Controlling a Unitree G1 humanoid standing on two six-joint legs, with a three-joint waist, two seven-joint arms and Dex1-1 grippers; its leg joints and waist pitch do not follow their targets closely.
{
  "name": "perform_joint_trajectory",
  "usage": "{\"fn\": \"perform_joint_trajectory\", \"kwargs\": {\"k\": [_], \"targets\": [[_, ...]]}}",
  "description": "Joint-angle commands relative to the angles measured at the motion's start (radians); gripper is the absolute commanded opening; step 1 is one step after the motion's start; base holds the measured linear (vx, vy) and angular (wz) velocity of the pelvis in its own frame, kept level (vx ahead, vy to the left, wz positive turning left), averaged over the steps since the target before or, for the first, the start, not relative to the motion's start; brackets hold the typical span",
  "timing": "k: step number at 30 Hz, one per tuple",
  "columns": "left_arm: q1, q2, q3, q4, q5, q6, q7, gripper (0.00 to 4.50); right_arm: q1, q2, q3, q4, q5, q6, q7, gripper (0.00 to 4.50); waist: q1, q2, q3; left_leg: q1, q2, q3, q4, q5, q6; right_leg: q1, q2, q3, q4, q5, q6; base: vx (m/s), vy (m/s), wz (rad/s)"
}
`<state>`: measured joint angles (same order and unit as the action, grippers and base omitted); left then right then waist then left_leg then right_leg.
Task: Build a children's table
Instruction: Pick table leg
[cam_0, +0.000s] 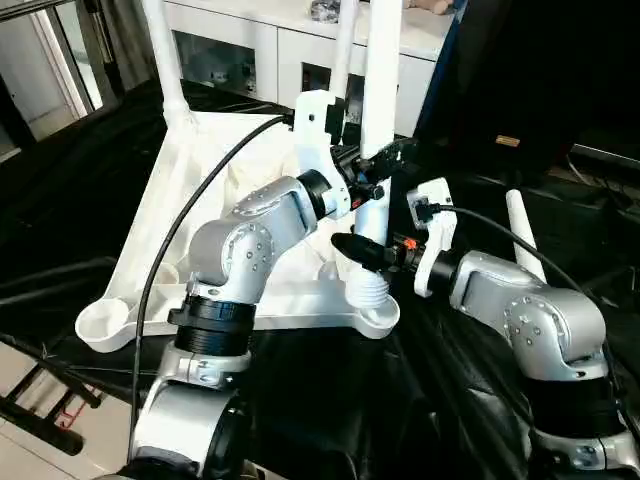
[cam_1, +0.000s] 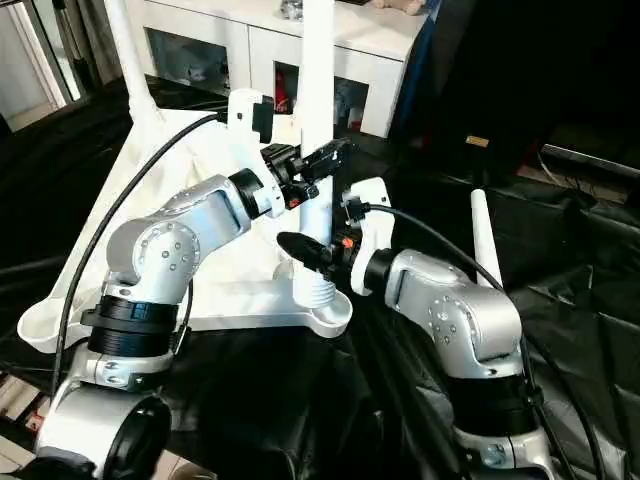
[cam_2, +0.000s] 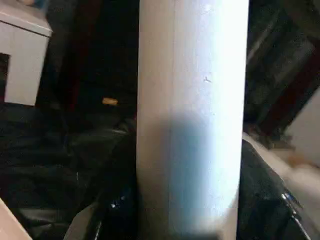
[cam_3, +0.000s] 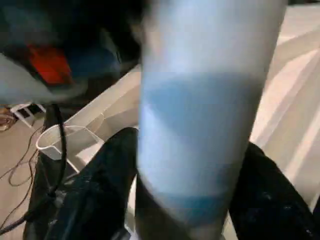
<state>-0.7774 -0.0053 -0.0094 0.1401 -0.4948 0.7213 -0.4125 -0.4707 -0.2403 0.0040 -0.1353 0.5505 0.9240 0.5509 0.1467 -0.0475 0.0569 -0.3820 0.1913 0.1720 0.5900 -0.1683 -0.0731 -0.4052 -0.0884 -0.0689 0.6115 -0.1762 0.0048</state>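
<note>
Tabletop (cam_0: 200, 200) lies underside-up on the black-draped counter (cam_0: 330, 400); upright leg (cam_0: 378, 110) is held at its near corner socket (cam_0: 372, 305). Right hand (cam_0: 362, 252) grasps that leg low, just above the socket; left hand (cam_0: 378, 172) grasps it higher. Spare leg (cam_0: 524, 238) lies beside the tabletop; two more legs (cam_0: 165, 60) stand at its far corners.

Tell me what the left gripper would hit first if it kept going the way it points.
The upright white tapered tube leg: it stands right between the left gripper fingers, probably already touching.
</note>
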Motion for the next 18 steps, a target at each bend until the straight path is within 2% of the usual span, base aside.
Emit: {"fn": "perform_joint_trajectory", "kwargs": {"k": [1,5,6,7,9,13,18], "targets": [[-0.003,0.012,-0.034,-0.012,0.006,-0.001,-0.046,1.85,-0.006,-0.038,0.001,-0.021,0.015,-0.006,0.05,2.85,0.004,-0.007,-0.073,0.013,0.029,-0.006,-0.067,-0.128,-0.029,0.056,-0.053,0.042,-0.066,-0.168,-0.098,0.0,0.0,0.0],[-0.012,0.04,-0.052,-0.024,-0.011,0.006,-0.116,1.85,0.005,-0.104,0.029,-0.028,0.018,0.004,0.119,3.06,0.005,-0.007,-0.074,0.013,0.029,-0.006,-0.065,-0.11,-0.023,0.058,-0.052,0.041,-0.061,-0.125,-0.123,0.0,0.0,0.0],[-0.024,0.058,-0.055,-0.023,-0.019,0.011,-0.149,1.85,0.008,-0.137,0.034,-0.036,0.038,0.025,0.162,3.06,0.005,-0.007,-0.074,0.012,0.029,-0.005,-0.064,-0.109,-0.021,0.058,-0.054,0.042,-0.06,-0.121,-0.131,0.0,0.0,0.0],[-0.028,0.063,-0.056,-0.022,-0.02,0.012,-0.157,1.85,0.009,-0.146,0.035,-0.038,0.045,0.033,0.173,3.06,0.006,-0.011,-0.074,0.013,0.028,-0.005,-0.063,-0.115,-0.016,0.06,-0.054,0.041,-0.061,-0.135,-0.134,0.0,0.0,0.0],[-0.048,0.077,-0.04,-0.01,-0.041,0.018,-0.191,1.84,0.012,-0.175,0.042,-0.047,0.061,0.051,0.211,3.06,0.006,-0.01,-0.073,0.013,0.029,-0.004,-0.063,-0.123,-0.011,0.059,-0.055,0.042,-0.063,-0.155,-0.138,0.0,0.0,0.0],[-0.057,0.085,-0.028,-0.018,-0.07,0.029,-0.223,1.84,0.01,-0.182,0.046,-0.04,0.062,0.049,0.222,3.06,0.004,-0.013,-0.072,0.012,0.029,-0.004,-0.063,-0.132,-0.015,0.057,-0.058,0.04,-0.065,-0.194,-0.143,0.0,0.0,0.0],[-0.053,0.077,0.002,-0.055,-0.149,0.076,-0.271,1.84,0.007,-0.183,0.045,-0.023,0.072,0.045,0.235,3.06,0.005,-0.013,-0.073,0.013,0.03,-0.004,-0.061,-0.125,-0.012,0.057,-0.057,0.04,-0.061,-0.178,-0.162,0.0,0.0,0.0]]}}
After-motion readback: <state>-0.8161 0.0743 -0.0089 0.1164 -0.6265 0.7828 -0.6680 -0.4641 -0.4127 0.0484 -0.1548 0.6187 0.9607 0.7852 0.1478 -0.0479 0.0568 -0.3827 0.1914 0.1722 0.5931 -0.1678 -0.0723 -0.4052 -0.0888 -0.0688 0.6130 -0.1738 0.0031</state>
